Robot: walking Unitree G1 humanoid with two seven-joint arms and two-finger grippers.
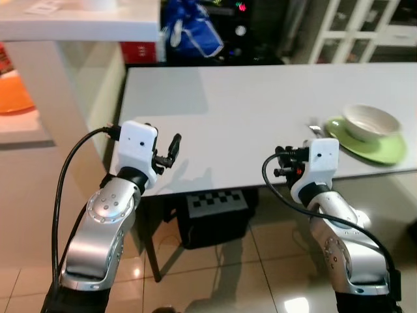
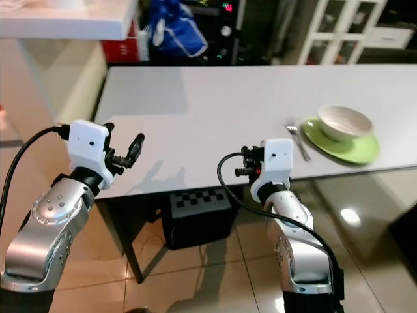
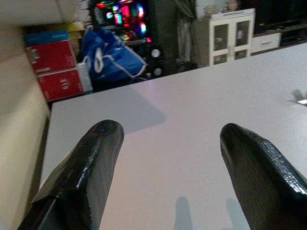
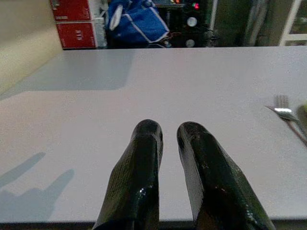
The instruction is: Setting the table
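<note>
Right now my left gripper (image 1: 171, 151) is wide open and my right gripper (image 4: 169, 143) nearly shut, both empty at the white table's (image 1: 247, 111) near edge. Reaching carelessly, I might knock the silver fork (image 2: 297, 139) or white bowl (image 2: 345, 121) on the round green plate (image 2: 357, 151) near the right edge.

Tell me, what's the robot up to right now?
Left hand open, right hand shut, both empty at table edge. Bowl on green plate, fork beside. Nothing in the way.

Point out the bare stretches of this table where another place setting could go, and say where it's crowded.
The white table is bare from its left edge across the middle, between the left claw and the fork. It is also bare along the far edge. It is crowded at the right end, where the bowl sits on the green plate with the fork beside it.
</note>
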